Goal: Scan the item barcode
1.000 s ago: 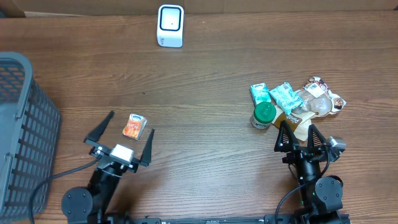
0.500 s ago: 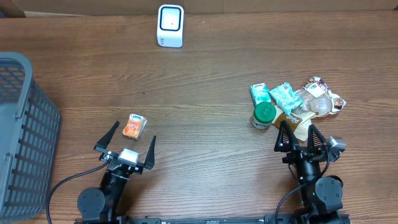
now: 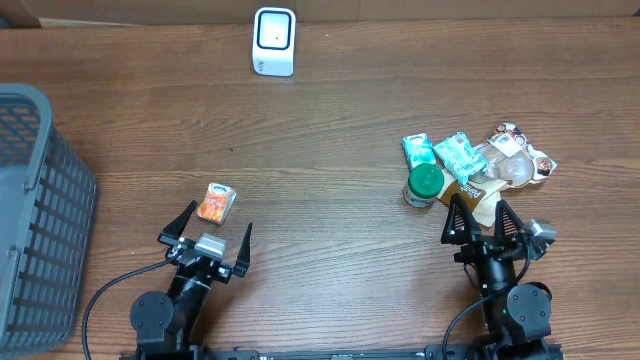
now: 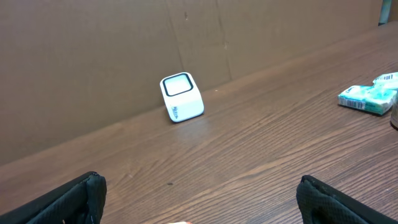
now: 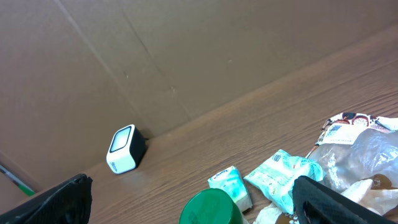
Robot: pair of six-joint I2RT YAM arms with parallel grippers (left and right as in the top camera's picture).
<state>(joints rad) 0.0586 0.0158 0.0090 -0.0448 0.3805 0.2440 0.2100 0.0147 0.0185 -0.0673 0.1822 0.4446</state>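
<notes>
Small orange packet [image 3: 216, 203]: flat on counter [image 3: 330, 130], at 12 o'clock of left tool [image 3: 221, 214], near its fingertips, ungripped. Left tool: released, jaws wide. Right tool [image 3: 478, 200]: released, empty. Barcode scanner [image 3: 274, 41]: 12 o'clock of packet, well apart.

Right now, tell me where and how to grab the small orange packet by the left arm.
Take the orange packet across its narrower width, coming straight down with the left gripper. It lies flat on the table, slightly skewed, bare wood all round, so turning the open fingers to match its tilt probably gives the surest hold.
</notes>
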